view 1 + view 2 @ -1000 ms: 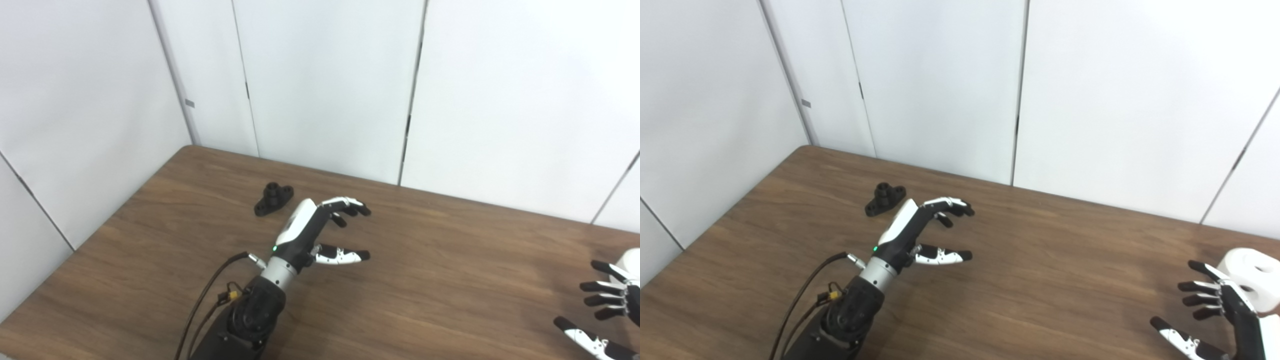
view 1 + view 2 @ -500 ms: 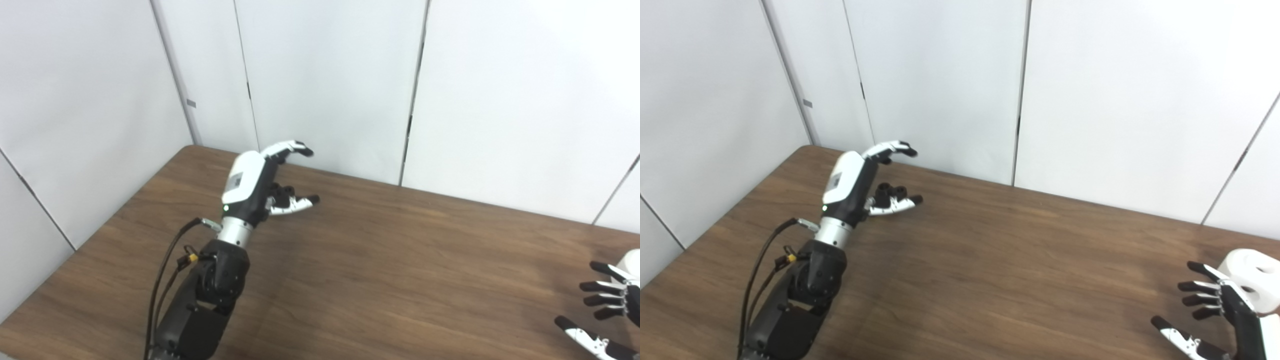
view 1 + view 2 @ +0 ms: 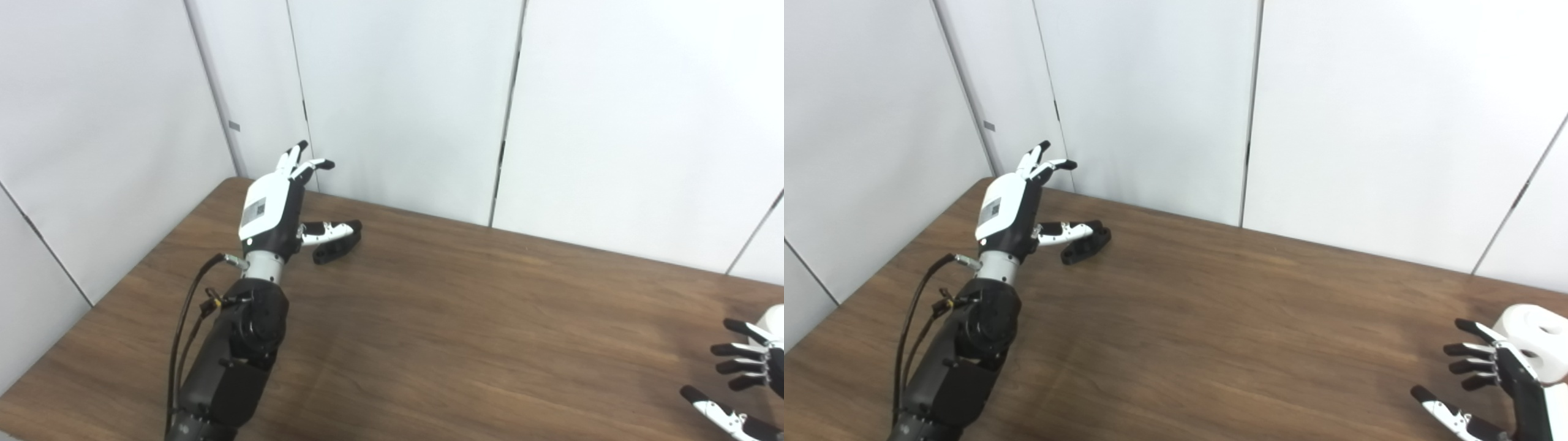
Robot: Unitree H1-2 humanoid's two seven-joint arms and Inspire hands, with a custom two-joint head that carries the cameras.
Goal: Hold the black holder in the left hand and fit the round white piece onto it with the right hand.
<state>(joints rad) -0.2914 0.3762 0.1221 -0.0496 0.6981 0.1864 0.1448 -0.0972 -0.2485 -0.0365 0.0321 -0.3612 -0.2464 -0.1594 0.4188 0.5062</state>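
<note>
Reaching over the black holder (image 3: 1084, 246) near the table's (image 3: 1213, 343) far left corner, your left hand (image 3: 1013, 205) is spread, empty. Take its stiff, light base. Right hand (image 3: 1497, 383), splayed, waits beside the round white piece (image 3: 1534, 340).

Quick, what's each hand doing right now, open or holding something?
Left hand: open, over the black holder, holding nothing.
Right hand: open, beside the round white piece.
</note>
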